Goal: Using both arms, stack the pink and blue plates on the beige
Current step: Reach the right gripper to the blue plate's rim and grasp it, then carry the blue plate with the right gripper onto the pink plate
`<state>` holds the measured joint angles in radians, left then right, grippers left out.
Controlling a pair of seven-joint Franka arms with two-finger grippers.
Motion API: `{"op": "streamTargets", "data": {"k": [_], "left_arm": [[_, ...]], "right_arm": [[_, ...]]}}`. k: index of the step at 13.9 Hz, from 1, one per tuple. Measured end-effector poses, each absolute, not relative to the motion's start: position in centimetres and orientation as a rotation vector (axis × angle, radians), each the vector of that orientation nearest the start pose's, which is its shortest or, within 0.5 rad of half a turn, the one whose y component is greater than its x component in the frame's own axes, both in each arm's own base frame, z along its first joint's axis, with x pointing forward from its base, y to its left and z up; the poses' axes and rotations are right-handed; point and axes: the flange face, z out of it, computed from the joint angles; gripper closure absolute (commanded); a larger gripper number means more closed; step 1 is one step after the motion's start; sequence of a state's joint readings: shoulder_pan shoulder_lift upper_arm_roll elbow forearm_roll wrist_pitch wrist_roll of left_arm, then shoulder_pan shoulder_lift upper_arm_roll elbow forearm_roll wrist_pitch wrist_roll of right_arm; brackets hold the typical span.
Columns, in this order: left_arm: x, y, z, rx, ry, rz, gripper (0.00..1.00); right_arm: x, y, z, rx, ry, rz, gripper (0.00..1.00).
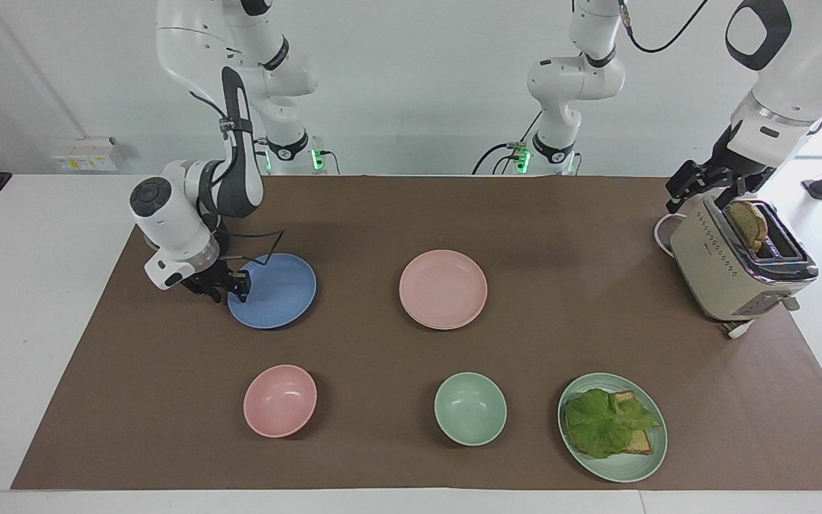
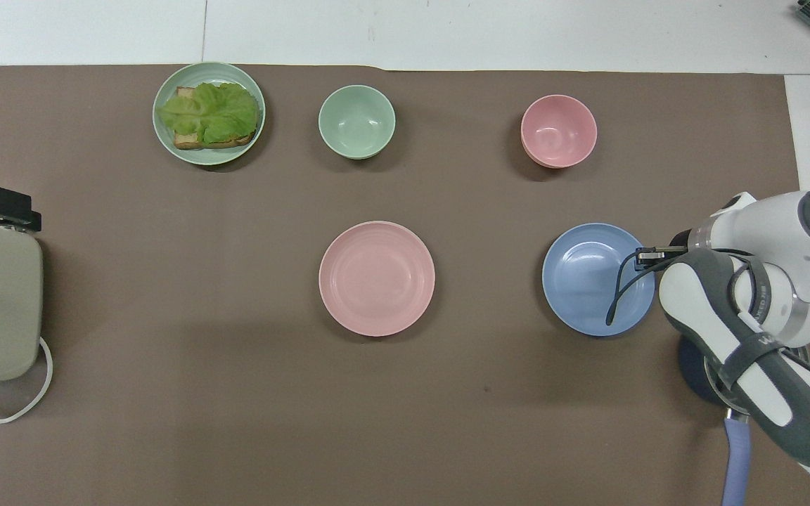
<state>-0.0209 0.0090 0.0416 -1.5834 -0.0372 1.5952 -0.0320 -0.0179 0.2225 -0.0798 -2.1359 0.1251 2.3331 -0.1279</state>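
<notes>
Brown paper mat (image 1: 382, 214): covers most of the white table (image 1: 33, 285).

Right white jointed arm (image 1: 168, 214): reaches low over the mat at its own end of the table. Left white jointed arm (image 1: 782, 64): raised above the beige metal toaster (image 1: 732, 278), which stands at the left arm's end of the mat with a slice of browned bread (image 1: 750, 223) upright in its slot.

Pale green round plate (image 1: 650, 457): carries lettuce and bread and lies farther from the robots than the toaster.

Medium blue round shallow plate (image 1: 275, 293): flat on the mat toward the right arm's end.

Pale pink round shallow plate (image 1: 443, 285): at mid-table, well apart from the blue one. It rests on a cream-beige round plate (image 1: 454, 328), of which only a thin rim shows at the edge farther from the robots.

Small pink bowl (image 1: 280, 400) and small pale green bowl (image 1: 470, 408): both upright, farther from the robots than the plates.

Right gripper (image 1: 236, 284): at the blue plate's rim on the side toward the right arm's end, fingers drawn narrow onto that rim.

Left gripper (image 1: 702, 189): over the toaster's top edge, fingers spread wide, holding nothing.
</notes>
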Motion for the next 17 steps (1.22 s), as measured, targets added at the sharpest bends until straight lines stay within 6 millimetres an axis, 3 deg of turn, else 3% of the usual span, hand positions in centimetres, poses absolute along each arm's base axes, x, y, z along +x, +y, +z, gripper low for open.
{"op": "streamTargets", "data": {"k": [2,4,7,12,15,17], "left_arm": [[55.9,0.9,61.6,-3.177,-0.088,-0.004,0.00],[55.9,0.9,61.6,-3.177,-0.090,-0.004,0.00],[55.9,1.1,61.6,-3.177,-0.094,-0.004,0.00],[55.9,1.1,61.6,-3.177,-0.094,-0.004,0.00],[55.9,1.1,61.6,-3.177,-0.094,-0.004,0.00],[55.9,1.1,61.6,-3.177,-0.094,-0.004,0.00]], "right_arm": [[56.4,-5.4,30.5,-3.060,0.070,0.012,1.00],[57.0,-5.5,32.3,-3.050,0.045,0.039,1.00],[57.8,-5.2,37.8,-3.033,0.017,0.051,1.00],[55.9,-4.1,46.1,-3.014,-0.034,0.024,1.00],[55.5,-1.7,50.0,-3.010,-0.057,-0.003,1.00],[55.7,2.2,50.7,-3.010,-0.026,-0.010,1.00]]}}
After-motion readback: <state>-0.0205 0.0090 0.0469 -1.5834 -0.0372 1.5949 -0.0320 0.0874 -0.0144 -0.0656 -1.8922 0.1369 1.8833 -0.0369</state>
